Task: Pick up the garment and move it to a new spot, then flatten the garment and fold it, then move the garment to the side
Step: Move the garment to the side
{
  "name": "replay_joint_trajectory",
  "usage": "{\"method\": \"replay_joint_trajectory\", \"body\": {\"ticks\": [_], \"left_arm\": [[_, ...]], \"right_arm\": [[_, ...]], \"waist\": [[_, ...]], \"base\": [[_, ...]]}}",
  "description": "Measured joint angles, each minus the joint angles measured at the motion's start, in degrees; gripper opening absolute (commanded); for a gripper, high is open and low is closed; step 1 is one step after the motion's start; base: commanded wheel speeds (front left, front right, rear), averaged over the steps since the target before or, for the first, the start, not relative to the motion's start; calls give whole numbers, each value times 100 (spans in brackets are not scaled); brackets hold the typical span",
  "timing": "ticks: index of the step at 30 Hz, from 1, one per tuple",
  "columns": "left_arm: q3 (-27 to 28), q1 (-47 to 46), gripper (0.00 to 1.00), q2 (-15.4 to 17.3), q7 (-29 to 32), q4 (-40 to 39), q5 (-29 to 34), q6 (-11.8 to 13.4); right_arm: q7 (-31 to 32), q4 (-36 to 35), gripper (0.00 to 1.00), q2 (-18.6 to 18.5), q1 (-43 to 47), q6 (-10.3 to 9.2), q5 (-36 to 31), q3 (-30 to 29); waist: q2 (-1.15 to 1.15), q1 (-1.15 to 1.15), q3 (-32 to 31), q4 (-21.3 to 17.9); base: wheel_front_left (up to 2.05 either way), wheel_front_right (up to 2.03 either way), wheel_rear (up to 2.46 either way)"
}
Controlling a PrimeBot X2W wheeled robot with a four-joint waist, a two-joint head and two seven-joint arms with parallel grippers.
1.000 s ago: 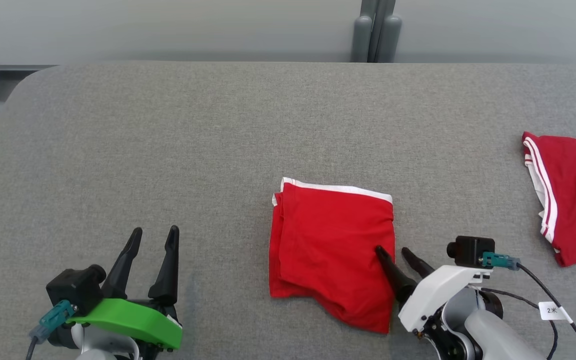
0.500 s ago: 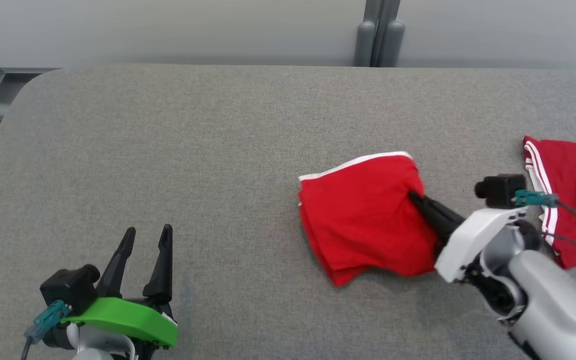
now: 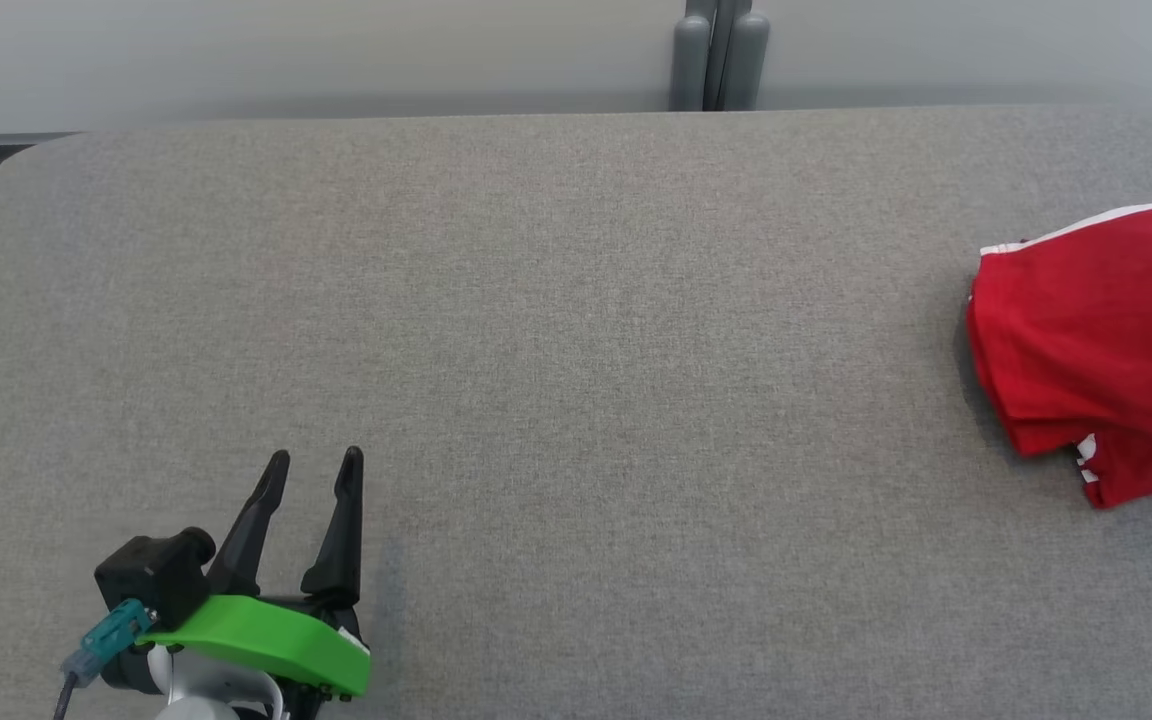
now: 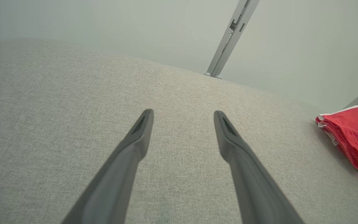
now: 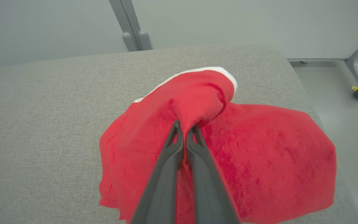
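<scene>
Right hand [image 5: 184,130] pinches the red garment [image 5: 197,93]; left hand [image 3: 316,456] spread over table [image 3: 576,300].

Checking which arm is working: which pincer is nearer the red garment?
Right. The right pincer is shut on the red garment at the right end of the table. The left pincer stands open over bare table, far to the garment's left.

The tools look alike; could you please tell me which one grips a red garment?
The right tool, fingers pinched shut on a fold of the red garment; the left tool stands open above the table.
</scene>
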Motion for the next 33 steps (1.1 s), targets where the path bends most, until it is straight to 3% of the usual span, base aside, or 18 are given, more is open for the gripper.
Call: {"method": "replay_joint_trajectory", "body": {"ticks": [10,12,13,14,15,23,33], "left_arm": [[-153,-250,100,-18,126,-112,45,-53],[-152,-261,100,-18,126,-109,80,-53],[-149,-274,100,-19,126,-101,90,-53],[-147,-289,100,-19,126,-87,90,-53],[-149,-307,100,-20,126,-68,90,-53],[-64,-339,100,-23,125,65,89,-54],[142,-326,100,31,57,260,115,-53]], "right_arm": [[268,358,0,-481,-240,-299,-182,-168],[268,435,16,-541,-243,-360,-280,-171],[268,480,16,-579,-243,-389,-326,-160],[263,526,28,-609,-242,-394,-386,-147],[257,582,100,-617,-242,-401,-456,-145],[149,766,100,-586,-226,-490,-669,-19],[-1054,0,100,-405,-274,-497,-1050,-111]], "waist": [[0,0,386,-1],[0,0,452,10],[0,0,481,14],[0,0,505,17],[0,0,522,20],[0,0,481,-41],[0,0,209,-272]], "base": [[0,0,0],[0,0,0],[0,0,0],[0,0,0],[0,0,0],[0,0,0],[0,0,0]]}}
